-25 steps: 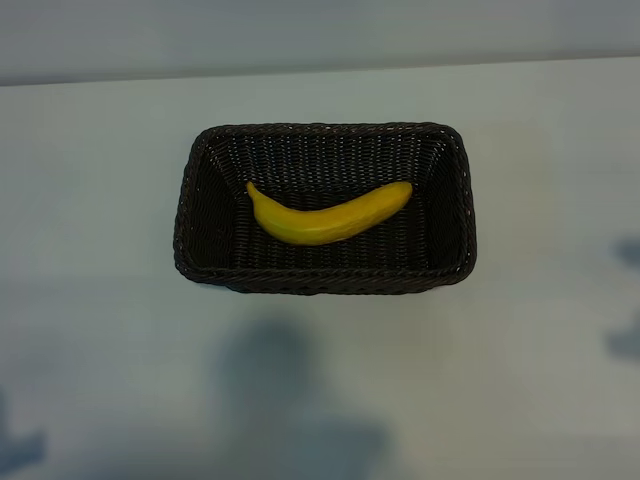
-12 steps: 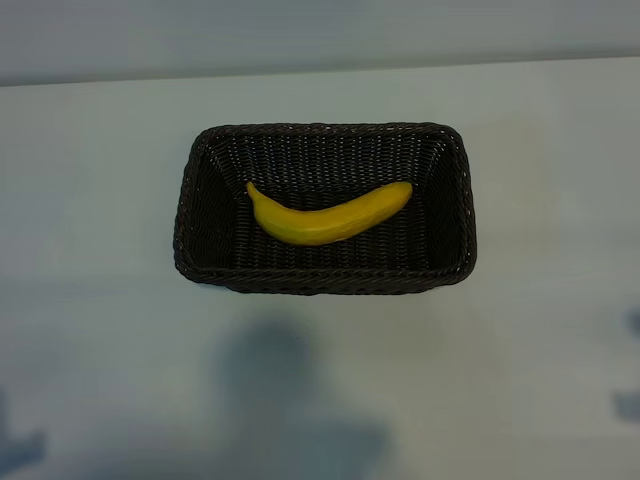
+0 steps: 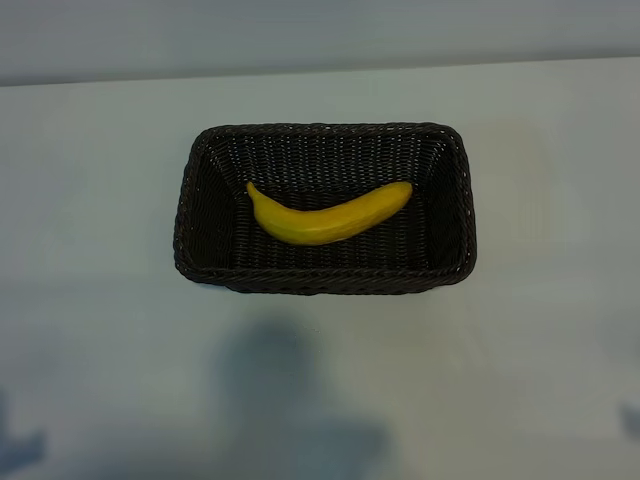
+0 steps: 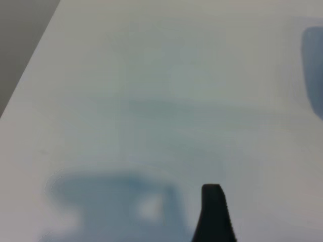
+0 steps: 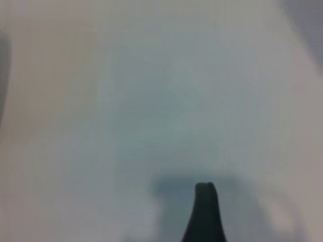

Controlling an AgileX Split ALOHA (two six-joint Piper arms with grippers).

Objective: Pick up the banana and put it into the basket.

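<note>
The yellow, gently curved banana (image 3: 328, 216) lies inside the dark brown wicker basket (image 3: 196, 215), stretched along the basket's floor. The basket stands at the middle of the pale table in the exterior view. Neither arm appears in that view. Of my left gripper only one dark fingertip (image 4: 212, 204) shows, hovering over bare table with nothing against it. In the right wrist view it is the same: a single dark fingertip (image 5: 205, 201) above bare table, nothing held. Both grippers are open, and banana and basket are out of both wrist views.
The pale table (image 3: 90, 300) extends on all sides of the basket, its far edge (image 3: 320, 70) running behind it. A broad soft shadow (image 3: 280, 390) lies on the table near the front. A table edge (image 4: 30, 70) shows in the left wrist view.
The banana and basket have not moved. The dark shadows at the right edge of the exterior view have slid toward the front and almost left the picture.
</note>
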